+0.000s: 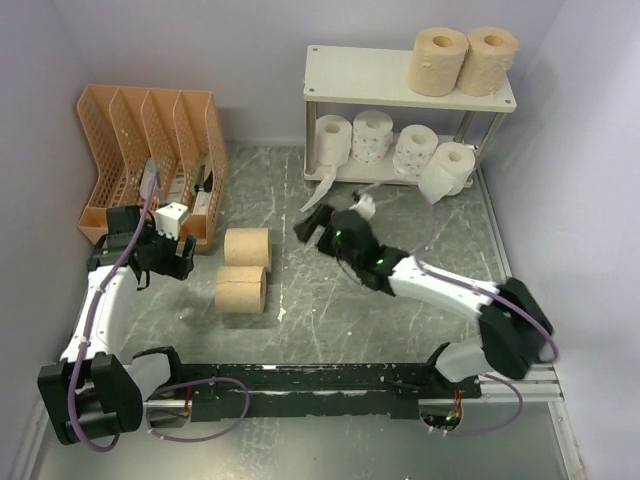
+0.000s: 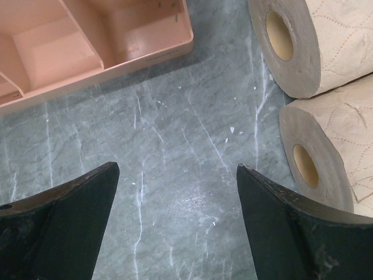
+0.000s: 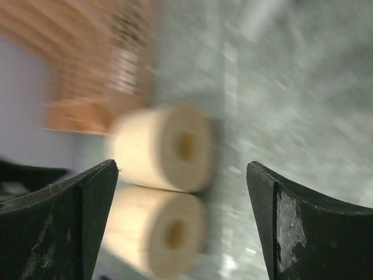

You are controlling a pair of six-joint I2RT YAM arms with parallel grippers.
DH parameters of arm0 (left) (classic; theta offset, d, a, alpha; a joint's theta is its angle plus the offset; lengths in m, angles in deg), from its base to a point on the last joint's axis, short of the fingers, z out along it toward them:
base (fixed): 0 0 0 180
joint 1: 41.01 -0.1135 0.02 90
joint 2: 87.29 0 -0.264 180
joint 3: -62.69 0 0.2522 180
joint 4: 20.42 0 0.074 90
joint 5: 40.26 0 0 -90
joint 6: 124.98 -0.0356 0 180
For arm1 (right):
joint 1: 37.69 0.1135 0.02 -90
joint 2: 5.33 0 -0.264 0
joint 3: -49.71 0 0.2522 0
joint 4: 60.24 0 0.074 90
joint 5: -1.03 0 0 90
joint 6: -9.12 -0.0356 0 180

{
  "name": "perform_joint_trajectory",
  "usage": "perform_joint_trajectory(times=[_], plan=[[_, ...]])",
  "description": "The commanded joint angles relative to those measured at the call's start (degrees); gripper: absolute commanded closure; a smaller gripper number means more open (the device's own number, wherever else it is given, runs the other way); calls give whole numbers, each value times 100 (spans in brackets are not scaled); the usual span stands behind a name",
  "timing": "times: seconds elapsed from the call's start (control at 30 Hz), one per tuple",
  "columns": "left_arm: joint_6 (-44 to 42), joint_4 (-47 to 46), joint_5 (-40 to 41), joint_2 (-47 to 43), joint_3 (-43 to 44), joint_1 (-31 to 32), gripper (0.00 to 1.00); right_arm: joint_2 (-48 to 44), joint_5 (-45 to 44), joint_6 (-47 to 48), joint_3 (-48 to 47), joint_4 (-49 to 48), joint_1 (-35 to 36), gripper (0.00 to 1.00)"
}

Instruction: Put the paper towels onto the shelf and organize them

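Left claw [image 1: 170, 256]: fingers spread wide, nothing between them, low over bare table [image 1: 330, 300] at the lower left of the overhead view, right by the front end of the orange organizer [image 1: 150, 140].
Right claw [image 1: 320, 225]: also apart and empty, mid-frame in the overhead view, just below the shelf's left end.
Loose tan rolls [image 1: 243, 268]: two of them lying on their sides and touching, centre-left, between the two claws.
Shelf [image 1: 380, 85]: upper right of the overhead view. Top pair [image 1: 462, 60] is tan, standing side by side at the right end of the top board. Four white rolls [image 1: 390, 145] sit in a row on the lower board.
Overhead only: the shelf, neither wrist cam catches it.
Left wrist cam: shows the loose pair's hollow cores and embossed paper at the right edge, both cut off by the frame, with an organizer corner at upper left.
Right wrist cam: badly blurred. The same pair shows between the fingers, and the organizer is just an orange smear at upper left.
Hard to tell: whether the strip hanging at the shelf's lower left belongs to the leftmost white roll.
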Motion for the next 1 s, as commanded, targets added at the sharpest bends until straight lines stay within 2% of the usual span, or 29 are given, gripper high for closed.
perform_joint_trajectory(times=[0.0, 0.13, 0.3, 0.53, 0.7, 0.8, 0.9, 0.97], plan=[[-71, 25, -107, 98, 104, -38, 6, 787, 59, -347, 871, -1156, 288, 10], [-76, 16, -119, 70, 90, -37, 6, 1368, 133, -6, 484, -875, 775, 17], [-78, 29, -118, 73, 99, -42, 6, 1802, 10, 154, -2, -528, 1246, 18], [-78, 29, -114, 91, 98, -35, 6, 1741, 365, -48, 51, -915, 1348, 17], [-78, 22, -116, 81, 98, -36, 6, 1965, 164, -111, -281, -334, 1506, 16], [-78, 26, -114, 77, 97, -36, 6, 2047, 140, -179, -284, -331, 1586, 16], [-70, 29, -107, 83, 109, -40, 6, 2168, 306, -314, -281, -433, 1630, 18], [-74, 29, -109, 76, 101, -36, 6, 2272, 400, -346, -284, -488, 1663, 24]])
